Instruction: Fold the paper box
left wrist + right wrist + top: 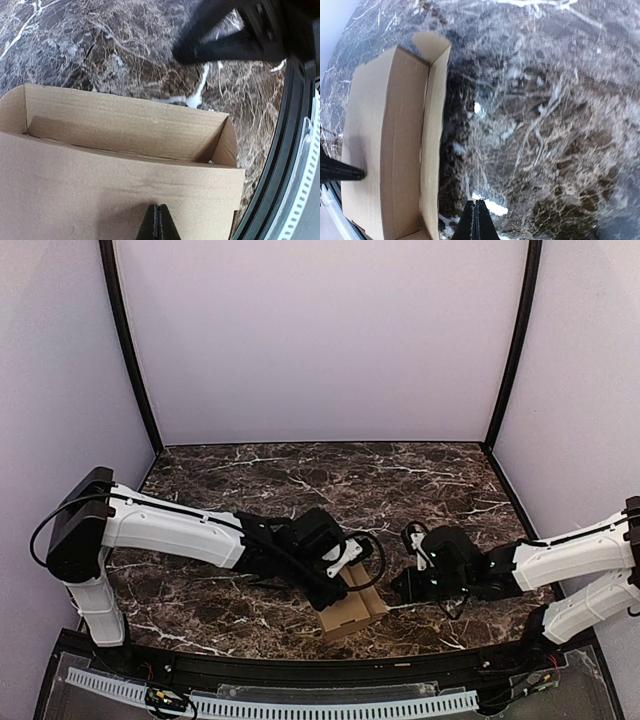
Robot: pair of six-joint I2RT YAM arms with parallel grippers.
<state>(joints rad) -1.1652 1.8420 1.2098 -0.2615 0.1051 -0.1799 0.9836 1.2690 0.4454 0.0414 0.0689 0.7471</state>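
Top external view puts the paper box (352, 612) at the near edge of the table (300, 480), between my two arms. My left gripper (159, 224), fingers pressed together, is nearer. It seems to touch the box's long near panel, square to its long axis. My right gripper (477, 222), closed and empty, hovers over marble just beside the box, with nothing between.

paper box (125, 130): brown cardboard, open trough across lower frame, rounded end flap standing at right | left gripper (158, 222): jaws together, tips over near panel | table (125, 50): dark marble beyond | dark robot part (235, 40): blurred, upper right
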